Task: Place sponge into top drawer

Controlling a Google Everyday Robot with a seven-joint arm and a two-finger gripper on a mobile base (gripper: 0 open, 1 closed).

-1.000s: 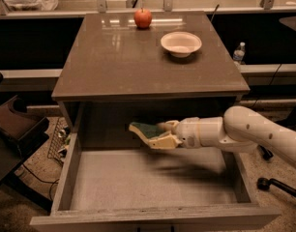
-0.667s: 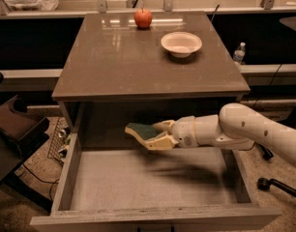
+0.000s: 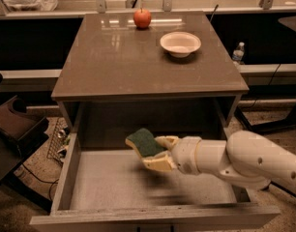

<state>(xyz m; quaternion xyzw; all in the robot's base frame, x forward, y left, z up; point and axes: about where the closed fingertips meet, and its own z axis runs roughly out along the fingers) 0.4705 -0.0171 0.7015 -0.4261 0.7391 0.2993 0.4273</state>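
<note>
The drawer [image 3: 66, 174] stands pulled out of the cabinet [image 3: 138, 62], its pale floor open to view. The arm [image 3: 254, 162] reaches in over the drawer's right wall and stretches leftward above the floor. At its end the gripper [image 3: 153, 152] hangs over the middle of the drawer, nearer its back than its front panel. The jaws are clenched on the sponge [image 3: 145, 142], one finger [image 3: 168, 140] behind it and the other below it. The sponge is tilted, green side up and toward the drawer's front, with a thin yellow edge showing underneath. It is held clear above the drawer floor, not touching it or any wall. On the cabinet top above the drawer's back, an apple [image 3: 142, 18] stands at the far edge. A white bowl [image 3: 180, 43] sits near the apple, to its right. A bottle [image 3: 238, 53] stands well beyond the drawer's right side.
</note>
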